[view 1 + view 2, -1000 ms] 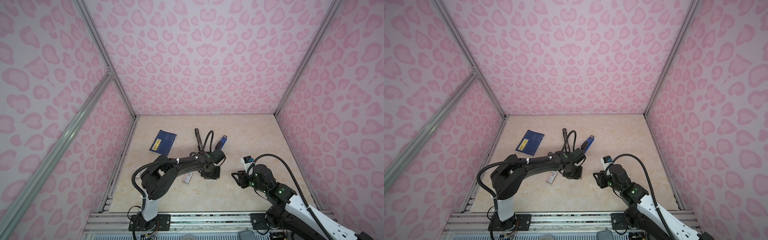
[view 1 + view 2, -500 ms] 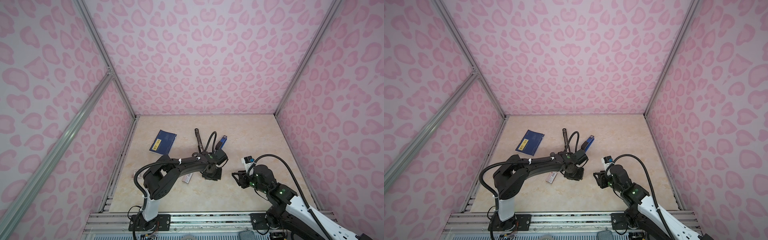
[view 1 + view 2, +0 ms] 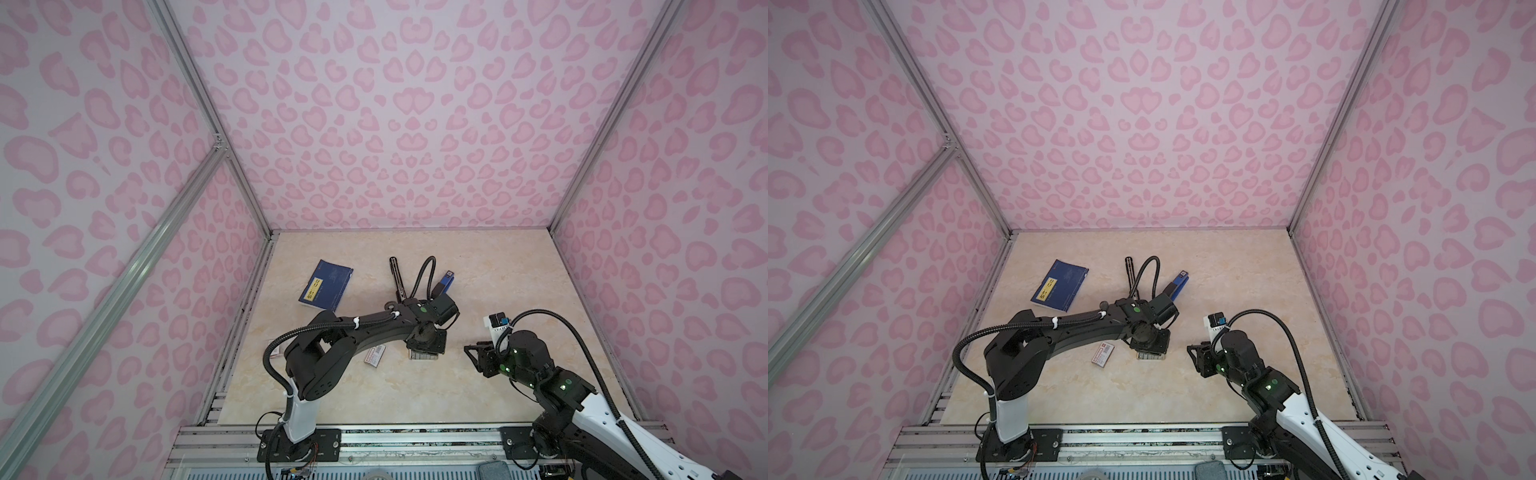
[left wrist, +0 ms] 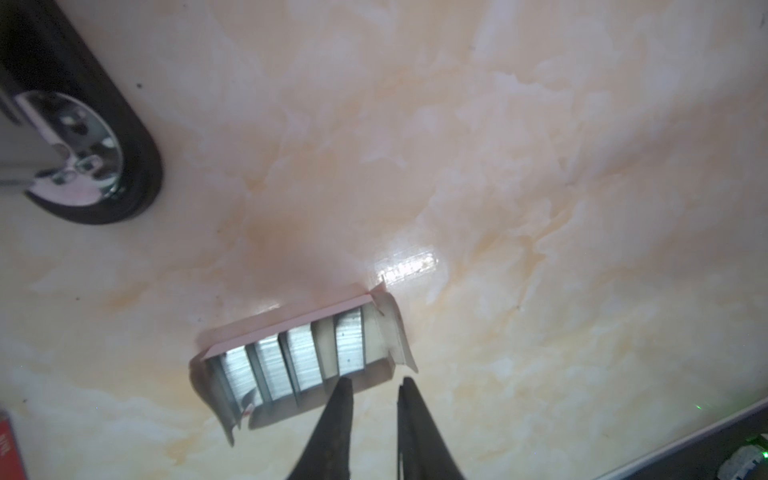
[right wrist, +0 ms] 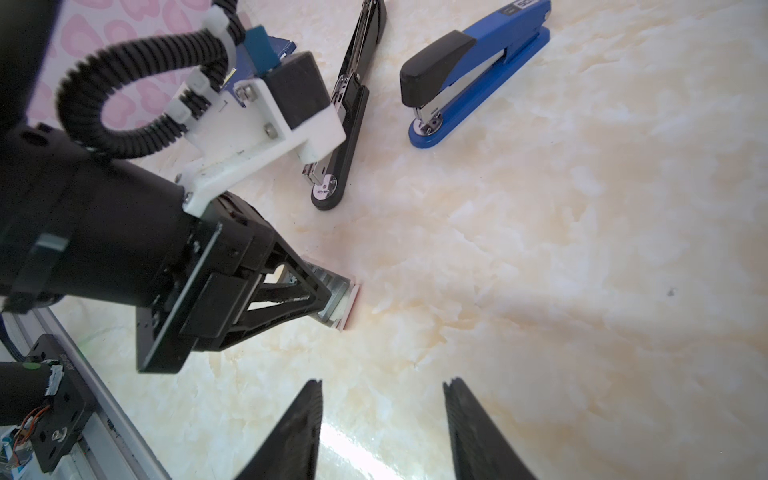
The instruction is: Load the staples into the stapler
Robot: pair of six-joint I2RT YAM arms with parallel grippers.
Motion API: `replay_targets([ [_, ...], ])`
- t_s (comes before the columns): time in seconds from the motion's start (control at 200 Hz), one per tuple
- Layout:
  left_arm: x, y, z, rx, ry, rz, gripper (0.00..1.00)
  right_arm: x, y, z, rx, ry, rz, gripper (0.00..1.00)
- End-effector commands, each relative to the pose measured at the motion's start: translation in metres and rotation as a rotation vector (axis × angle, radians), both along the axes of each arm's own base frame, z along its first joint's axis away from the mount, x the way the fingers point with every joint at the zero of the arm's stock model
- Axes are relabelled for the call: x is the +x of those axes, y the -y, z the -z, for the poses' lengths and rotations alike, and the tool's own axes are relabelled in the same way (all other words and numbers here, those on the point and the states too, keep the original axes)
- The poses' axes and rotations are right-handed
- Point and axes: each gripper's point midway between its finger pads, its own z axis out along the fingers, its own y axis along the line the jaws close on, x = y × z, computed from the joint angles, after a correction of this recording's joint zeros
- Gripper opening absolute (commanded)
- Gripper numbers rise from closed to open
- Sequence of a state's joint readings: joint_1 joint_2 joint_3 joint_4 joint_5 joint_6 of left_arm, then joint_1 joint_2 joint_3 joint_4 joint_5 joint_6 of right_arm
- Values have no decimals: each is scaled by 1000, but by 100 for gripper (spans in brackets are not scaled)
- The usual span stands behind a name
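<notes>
Left end effector (image 4: 376, 380) stays narrowly parted at staples (image 4: 299, 357), seemingly empty; right end effector (image 5: 384, 382) unchanged, half-open.

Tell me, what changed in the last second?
The left tool, above the thin silvery-grey metal staples, edged slightly upward in both top views; nothing grasped or released. The right tool, blue stapler, black stapler and dark blue booklet stayed put.

The left arm (image 3: 374, 334) is black, its base link white. Ribbed black cable (image 5: 112, 143) is zip-tied to a white screwed bracket (image 5: 257, 120). The left end effector (image 4: 374, 380) has openwork triangular fingers (image 5: 303, 270).
</notes>
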State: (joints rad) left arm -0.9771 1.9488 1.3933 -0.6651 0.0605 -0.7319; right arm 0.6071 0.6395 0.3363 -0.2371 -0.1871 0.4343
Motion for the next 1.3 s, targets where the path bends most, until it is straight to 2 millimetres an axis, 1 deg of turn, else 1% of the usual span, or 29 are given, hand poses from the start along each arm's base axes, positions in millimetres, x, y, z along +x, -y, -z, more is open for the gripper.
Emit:
replay_targets([
  [0.0,-4,-1,4,17,-26,14,24,-2,1,4,-5,-11,4,51],
  [0.11,-6,2,9,21,-44,24,24,-1,2,5,-6,-12,7,51],
  [0.33,-7,-1,16,46,-61,26,23,-1,3,3,0,-7,10,51],
  [0.64,-10,-3,25,66,-82,34,20,-1,4,2,6,-4,13,51],
  [0.835,-11,-2,27,68,-85,40,12,0,5,1,9,1,19,51],
  [0.945,-10,-2,27,69,-84,41,5,0,6,0,12,4,24,51],
  [0.98,-10,-2,26,68,-82,43,3,0,6,0,12,4,24,51],
  [1.055,-9,-3,23,67,-73,43,3,1,6,-1,12,5,25,51],
  [1.13,-8,-3,16,58,-57,43,3,1,7,-2,13,7,27,52],
  [1.2,-7,-4,6,41,-36,46,3,2,7,-4,16,6,30,52],
  [1.295,-5,-4,-9,10,1,52,3,5,6,-11,29,10,38,52],
])
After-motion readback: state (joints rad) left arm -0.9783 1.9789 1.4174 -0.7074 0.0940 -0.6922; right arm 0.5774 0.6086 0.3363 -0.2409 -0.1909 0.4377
